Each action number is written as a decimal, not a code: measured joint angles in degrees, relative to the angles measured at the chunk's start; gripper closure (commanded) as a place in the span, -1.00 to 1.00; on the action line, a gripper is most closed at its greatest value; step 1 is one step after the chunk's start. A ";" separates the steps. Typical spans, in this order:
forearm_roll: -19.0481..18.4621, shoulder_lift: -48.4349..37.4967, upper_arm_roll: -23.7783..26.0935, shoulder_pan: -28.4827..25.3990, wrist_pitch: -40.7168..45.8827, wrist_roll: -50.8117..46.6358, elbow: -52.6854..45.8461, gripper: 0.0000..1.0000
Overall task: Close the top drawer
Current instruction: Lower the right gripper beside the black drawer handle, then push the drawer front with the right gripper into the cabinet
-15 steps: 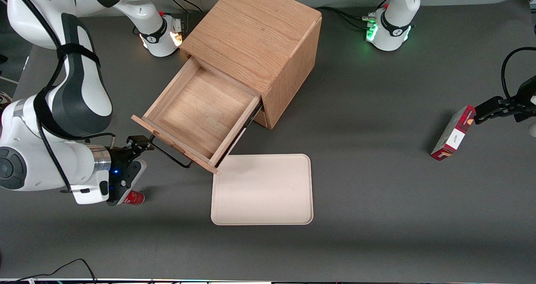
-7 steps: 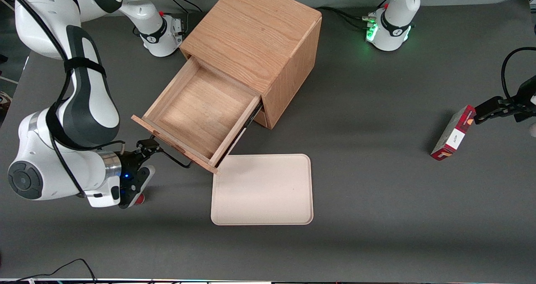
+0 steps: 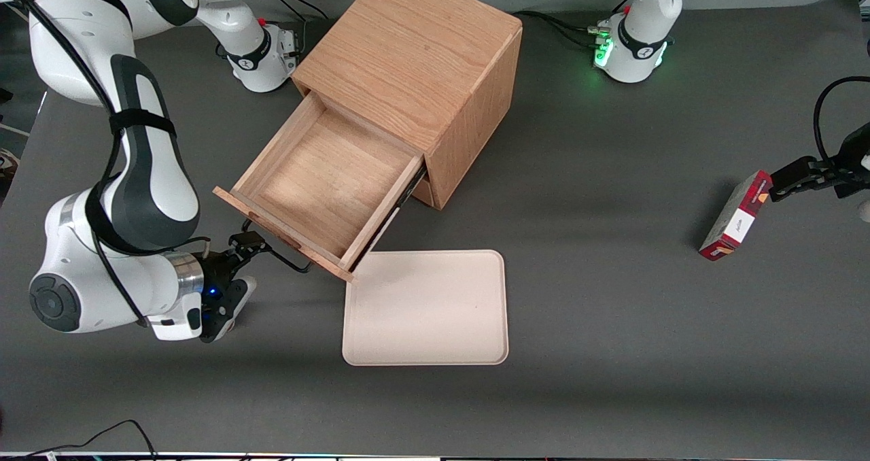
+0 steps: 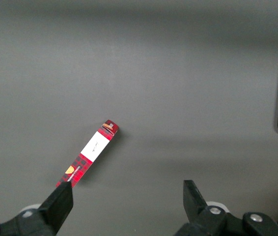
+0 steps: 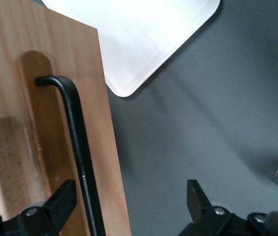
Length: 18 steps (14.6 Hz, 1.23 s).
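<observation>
Top drawer (image 3: 326,179) stands pulled well out of the oak cabinet (image 3: 414,60) in the upper middle of the front view, its shallow box bare inside, its flat front (image 3: 282,233) turned toward the working arm's end of the table and the camera. The thin black handle (image 3: 289,262) runs along that front. The right arm's gripper (image 3: 246,242) sits at the lower left of the front view, just in front of the drawer front at the end of the handle. In the right wrist view its fingers (image 5: 60,199) are spread wide, and the handle (image 5: 77,147) passes close by one of them; nothing is pinched, and I cannot tell whether a finger touches the bar or the wood.

As I judge it, this is the approach step: the drawer is not yet closed at all. The next move calls for setting the fingers against the flat front and pushing straight along the slide, into the cabinet, not sideways, since the cabinet sits at an angle on the table.

A pale tray (image 3: 425,308) lies nearer the camera, just beside the drawer's corner, and a red box (image 3: 734,217) lies toward the parked arm's end.
</observation>
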<state>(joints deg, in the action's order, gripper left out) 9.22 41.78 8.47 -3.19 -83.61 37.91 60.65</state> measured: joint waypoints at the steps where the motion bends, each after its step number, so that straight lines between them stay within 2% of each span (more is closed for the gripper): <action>1: 0.43 0.01 -0.02 0.06 -0.03 -0.02 0.61 -1.00; 12: 4.17 -1.37 -0.06 1.16 -0.89 -2.21 5.37 -1.00; 18: 5.13 -6.44 -0.03 1.19 -5.01 -3.42 13.51 -1.00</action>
<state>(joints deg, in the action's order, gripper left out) 14.35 35.34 8.44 -1.99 -88.63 34.50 74.16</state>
